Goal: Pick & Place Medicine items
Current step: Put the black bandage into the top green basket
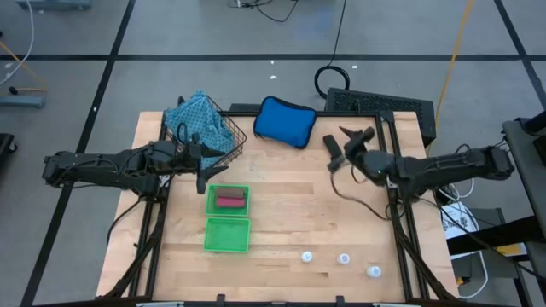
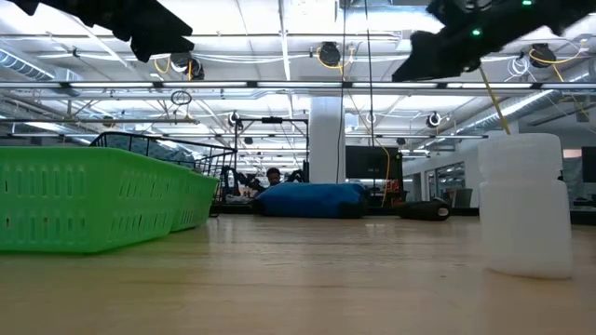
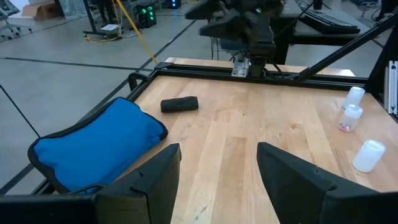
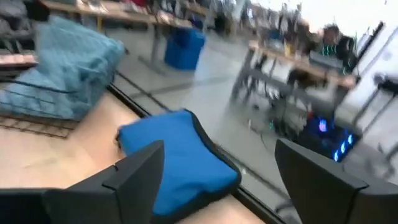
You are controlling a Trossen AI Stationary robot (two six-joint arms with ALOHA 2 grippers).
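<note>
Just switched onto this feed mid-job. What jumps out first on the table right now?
The bright-blue pouch at the table's far edge stands out most, with a wire basket holding a light-blue cloth to its left. Two green trays sit mid-table, the farther one holding a pink-magenta piece, and three white bottles line the near edge on the right. Both grippers, left and right, hover open, holding nothing.

Grey floor (image 1: 171, 34) crossed by dark lines, cables trailing over it, white pillar (image 2: 327, 140) stood mid-room, ceiling lamps (image 2: 328, 54) glowed among beams, distant workbenches blurred.
</note>
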